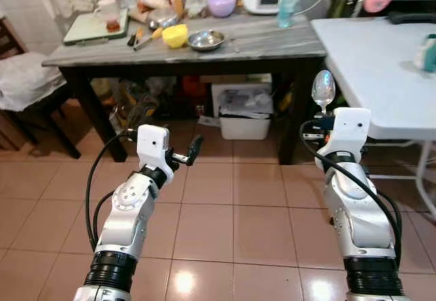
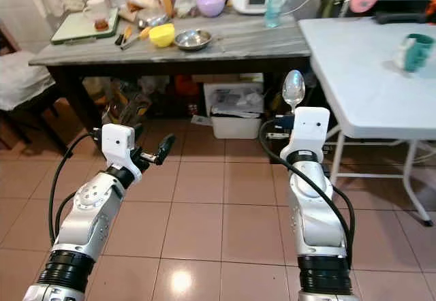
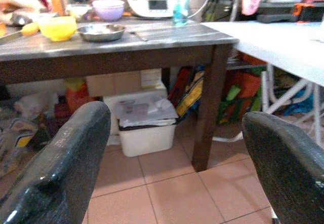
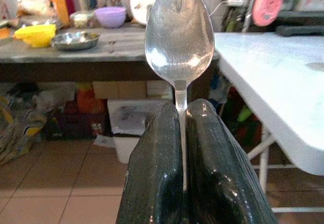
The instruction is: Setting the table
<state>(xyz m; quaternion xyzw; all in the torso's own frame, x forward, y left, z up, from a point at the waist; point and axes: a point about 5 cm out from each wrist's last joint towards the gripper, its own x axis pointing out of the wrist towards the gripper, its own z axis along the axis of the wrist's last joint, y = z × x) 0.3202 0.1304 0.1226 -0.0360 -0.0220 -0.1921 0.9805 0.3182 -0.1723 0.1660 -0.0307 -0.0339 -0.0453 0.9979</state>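
Right gripper [image 4: 181,148] was clamped on the handle of a shiny metal spoon [image 4: 178,34], black fingers [image 4: 154,168] pressed together around the thin stem, bowl pointing straight up, long axis vertical. Spoon sat above the right wrist, over the tiled floor, not yet above any table. White folding table [image 2: 354,62] lay ahead and to the robot's right, near that arm, with a teal mug [image 2: 413,52] on it; likely drop spot, so right arm was better placed. Left gripper [image 1: 182,152] hovered empty, fingers [image 3: 61,168] spread wide. Dark wooden table with grey top [image 1: 272,39], cluttered with bowls, stood straight ahead, further off.
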